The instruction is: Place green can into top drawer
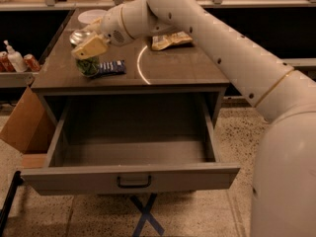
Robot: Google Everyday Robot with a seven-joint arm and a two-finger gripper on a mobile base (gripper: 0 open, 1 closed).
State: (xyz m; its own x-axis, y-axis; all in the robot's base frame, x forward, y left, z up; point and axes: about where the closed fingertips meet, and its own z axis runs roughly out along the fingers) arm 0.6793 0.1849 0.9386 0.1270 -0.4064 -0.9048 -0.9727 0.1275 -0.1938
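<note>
The green can (87, 63) is a dark-green patterned can with a silver top. My gripper (89, 48) is shut on the green can and holds it tilted over the front left part of the cabinet top (173, 68). The top drawer (129, 154) stands pulled out below, wide and shallow, with nothing in it. Its flat front panel has a dark bar handle (134, 182) at the centre. My white arm reaches in from the right across the cabinet top.
A dark blue packet (111, 67) lies on the top just right of the can. A chip bag (171, 40) lies further back, and a white bowl (91, 16) at the far edge. A cardboard box (22, 127) leans at the left. Red cans (32, 62) and a bottle (15, 59) stand on a left shelf.
</note>
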